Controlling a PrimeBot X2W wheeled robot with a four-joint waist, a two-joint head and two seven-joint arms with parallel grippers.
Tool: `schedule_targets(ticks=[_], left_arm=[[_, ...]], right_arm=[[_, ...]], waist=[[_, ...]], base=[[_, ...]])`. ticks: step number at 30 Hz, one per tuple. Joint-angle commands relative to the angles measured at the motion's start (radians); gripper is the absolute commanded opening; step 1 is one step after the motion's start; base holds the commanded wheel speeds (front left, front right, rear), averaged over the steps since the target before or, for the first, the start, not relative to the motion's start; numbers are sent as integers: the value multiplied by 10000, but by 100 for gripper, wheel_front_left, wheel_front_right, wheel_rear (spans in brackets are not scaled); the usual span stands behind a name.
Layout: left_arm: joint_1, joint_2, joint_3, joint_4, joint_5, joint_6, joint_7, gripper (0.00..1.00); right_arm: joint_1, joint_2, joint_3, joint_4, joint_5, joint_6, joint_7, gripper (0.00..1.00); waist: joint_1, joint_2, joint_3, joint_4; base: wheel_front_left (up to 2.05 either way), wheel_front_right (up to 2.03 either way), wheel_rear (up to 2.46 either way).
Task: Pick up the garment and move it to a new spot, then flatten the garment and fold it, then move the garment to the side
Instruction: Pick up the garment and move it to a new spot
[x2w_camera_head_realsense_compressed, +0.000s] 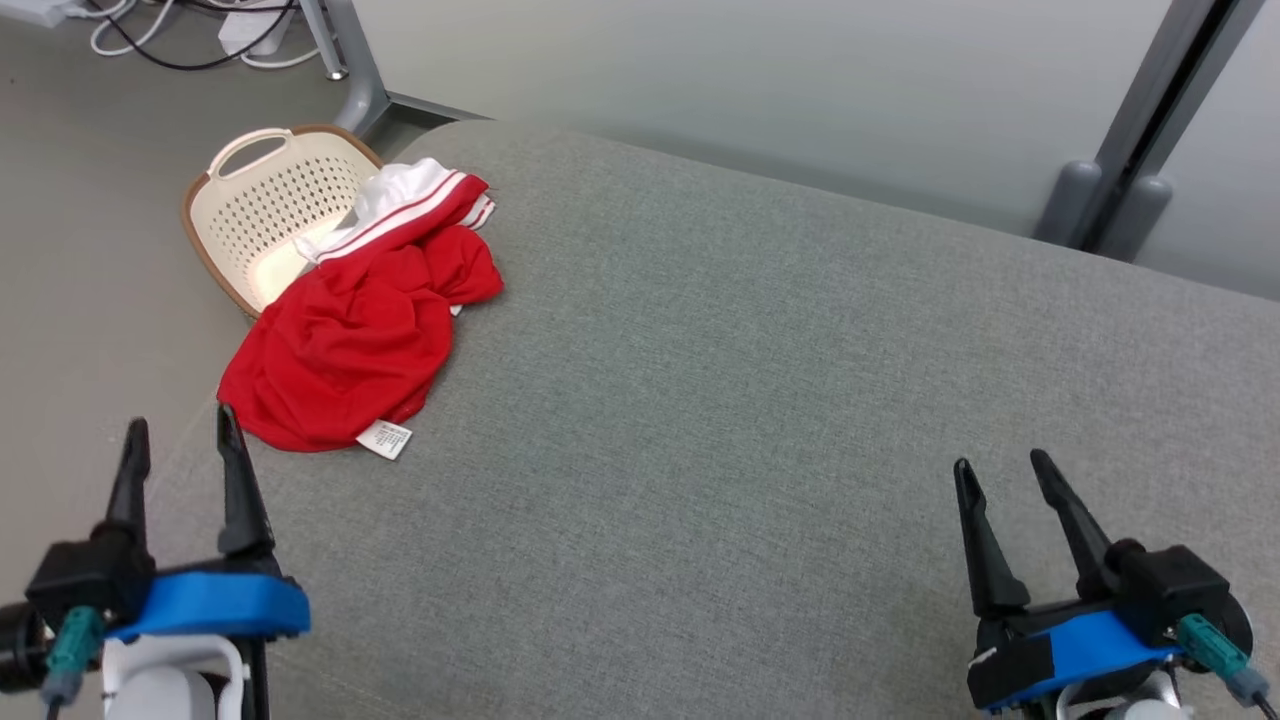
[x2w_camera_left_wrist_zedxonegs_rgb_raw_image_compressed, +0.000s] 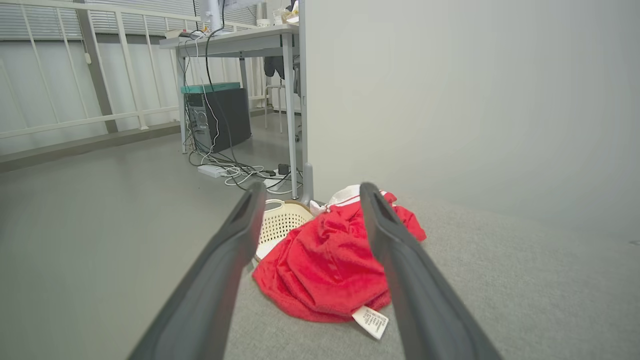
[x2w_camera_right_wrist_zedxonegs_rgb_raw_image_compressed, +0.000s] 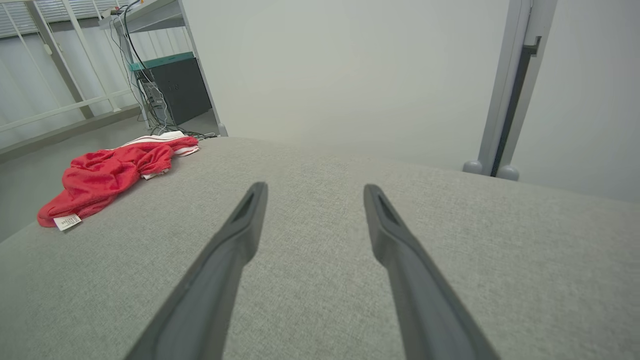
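Cables (x2w_camera_head_realsense_compressed: 170, 35) lie on the floor beyond the far left corner of the grey cushion (x2w_camera_head_realsense_compressed: 750, 400). At the cushion's near left edge hovers the left gripper (x2w_camera_head_realsense_compressed: 181, 420), its two dark fingers spread apart and holding nothing. A cream perforated basket (x2w_camera_head_realsense_compressed: 262, 215) sits just off the cushion's far left corner. The red garment (x2w_camera_head_realsense_compressed: 340, 340) lies crumpled on the cushion's far left part, reaching its left edge. Its white striped band is at the far end, overlapping the basket's rim in the head view, and a white label (x2w_camera_head_realsense_compressed: 385, 439) sticks out at its near end. Over the cushion's near right part hangs the right gripper (x2w_camera_head_realsense_compressed: 1001, 460), fingers likewise apart and empty, well clear of the garment. A grey post (x2w_camera_head_realsense_compressed: 1140, 120) stands behind the cushion's far right edge.
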Motion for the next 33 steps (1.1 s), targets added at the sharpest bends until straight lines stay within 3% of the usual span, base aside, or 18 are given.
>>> schedule_targets(ticks=[1,10,17,25,33], left_arm=[[-382,64,79,70,-63,-19,-27,100],[-3350,620,1021,1204,-583,-43,-27,100],[-5339,1389,1652,2583,-698,-189,-28,100],[-7210,2393,1723,5534,-719,-361,-28,100],[-8546,2886,1262,8617,-866,-470,1195,100]], right_arm=[[-213,-2,-41,-141,-136,3,45,100],[-1100,-227,-69,-1622,-746,2,683,100],[-1591,-331,-53,-2967,-1200,2,1226,100],[-1667,-472,-253,-4249,-1492,2,1803,100],[-1466,-528,-373,-5035,-1658,2,2185,100]], waist=[[-1,0,249,-202],[-1,0,1968,-1267],[-1,0,3293,-2101],[-1,0,4359,-2521],[-1,0,4895,-2499]], base=[[0,0,0],[0,0,0],[0,0,0],[0,0,0],[0,0,0]])
